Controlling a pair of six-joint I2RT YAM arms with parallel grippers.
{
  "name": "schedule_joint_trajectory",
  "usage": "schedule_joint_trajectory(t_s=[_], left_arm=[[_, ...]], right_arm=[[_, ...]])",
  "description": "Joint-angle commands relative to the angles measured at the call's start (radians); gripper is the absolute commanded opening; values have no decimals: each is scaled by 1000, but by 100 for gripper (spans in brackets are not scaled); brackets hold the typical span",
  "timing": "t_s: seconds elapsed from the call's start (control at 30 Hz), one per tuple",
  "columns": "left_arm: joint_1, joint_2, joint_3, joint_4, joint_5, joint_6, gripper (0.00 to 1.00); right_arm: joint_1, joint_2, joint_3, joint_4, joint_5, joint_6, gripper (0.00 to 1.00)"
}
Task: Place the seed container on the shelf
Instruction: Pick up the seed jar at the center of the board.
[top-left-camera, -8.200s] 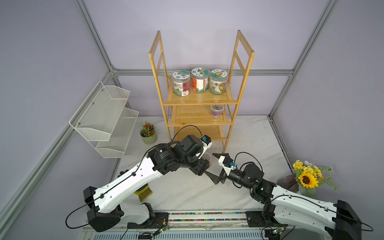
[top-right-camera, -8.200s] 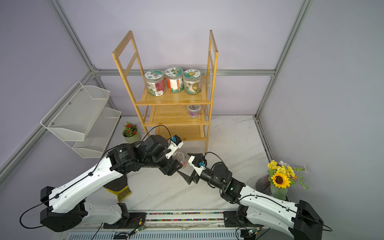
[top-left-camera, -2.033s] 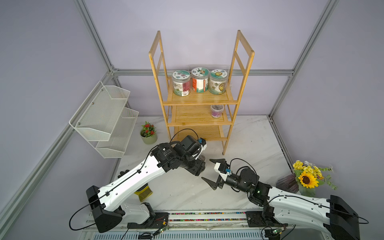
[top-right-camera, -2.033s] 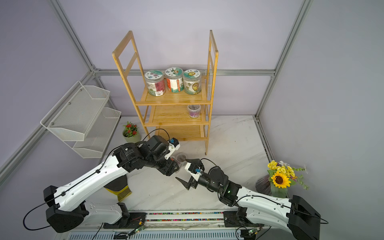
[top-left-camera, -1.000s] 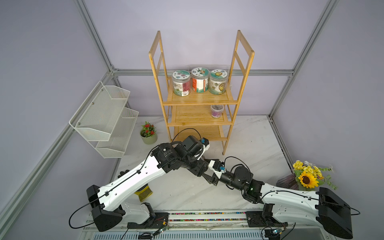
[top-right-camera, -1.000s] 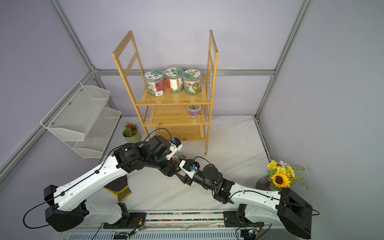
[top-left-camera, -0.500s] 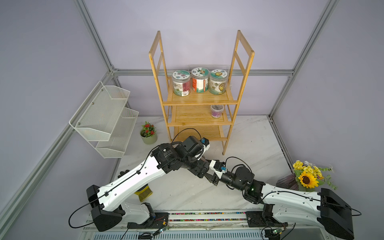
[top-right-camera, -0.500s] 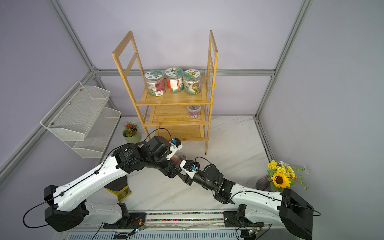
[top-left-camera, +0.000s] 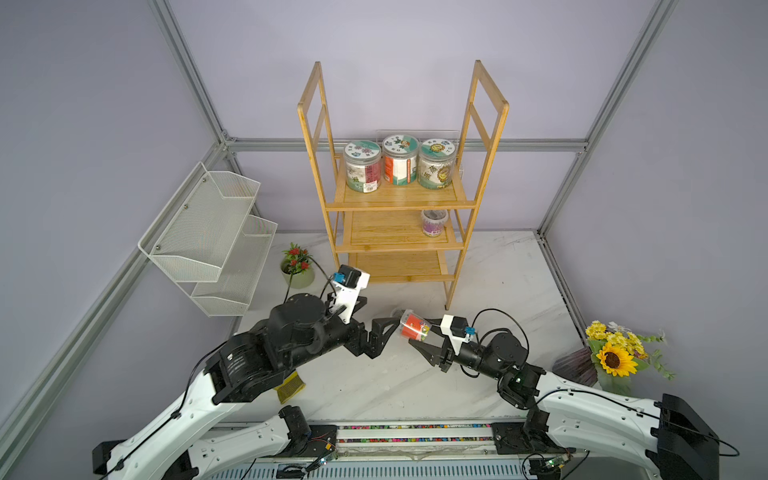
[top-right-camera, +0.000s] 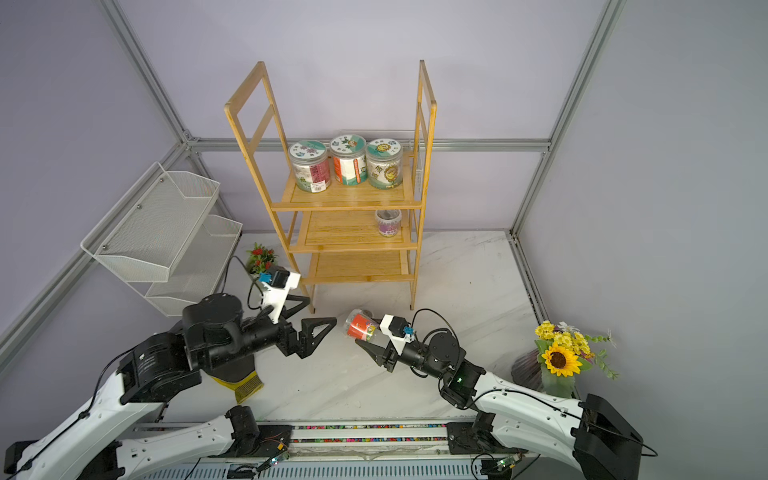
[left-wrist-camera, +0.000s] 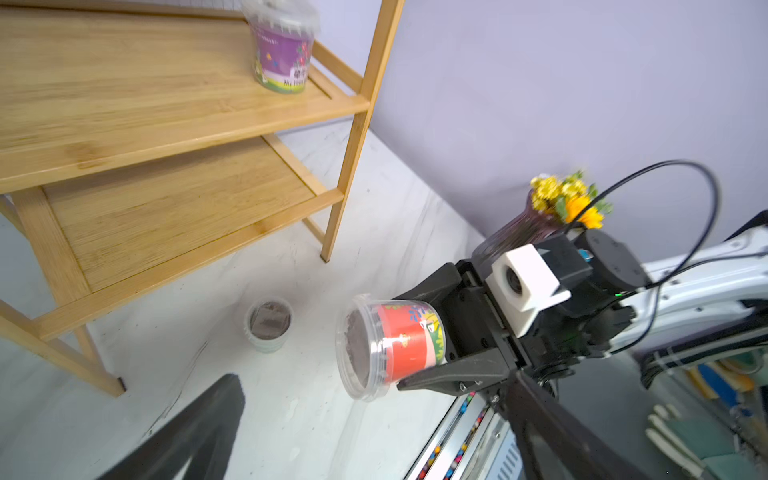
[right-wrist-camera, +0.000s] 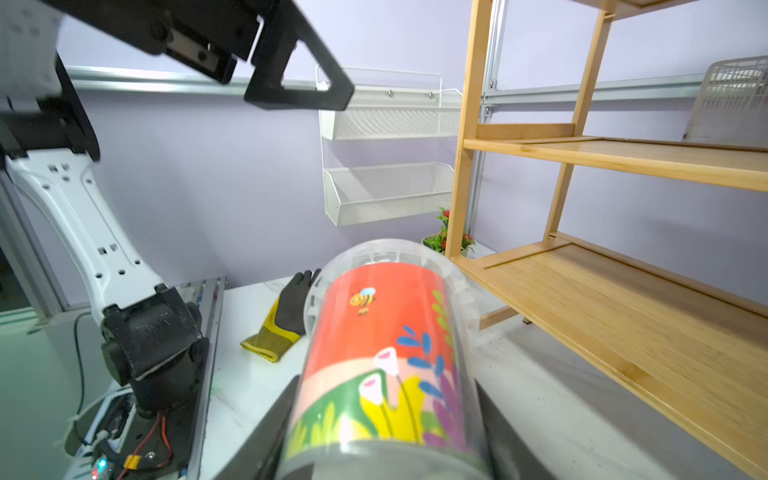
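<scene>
White marble tabletop with a bamboo shelf at the back, and two robot arms facing each other in front of it.

The right hand is clamped tight on the seed container, a clear tub with a red flowered label. It grips near the base, so the tub lies on its side in the air with the lid end towards the left hand. That hand has its jaws spread wide with nothing between them, near the lid but apart from it. The tub hangs above the tabletop, in front of the shelf's right front leg and not on any tier. A small cup stands on the tabletop near that leg. Three jars sit on the top tier and a purple cup on the middle one. A wire basket hangs on the left wall.
</scene>
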Motion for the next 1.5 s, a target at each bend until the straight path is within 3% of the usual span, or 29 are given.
schedule_joint_trajectory(t_s=[0.0,0.3,0.63,0.8,1.13,1.47], left_arm=[[52,-16,-99,196,107,-120,100],[139,-113,-379,525,304,-305,99],[230,-157,-549,948,541,-527,100],[245,-111,-600,1118,657,-633,99],[263,-48,-600,1108,720,-678,100],[261,-25,-626,1245,773,-734,100]], right_arm=[[-35,-31,-14,140,-133,133,30],[-59,-74,-5,202,-203,219,31],[-61,-105,5,213,-213,248,30],[-62,-111,10,224,-223,262,30],[-62,-113,18,236,-236,271,30],[-62,-96,23,244,-253,281,30]])
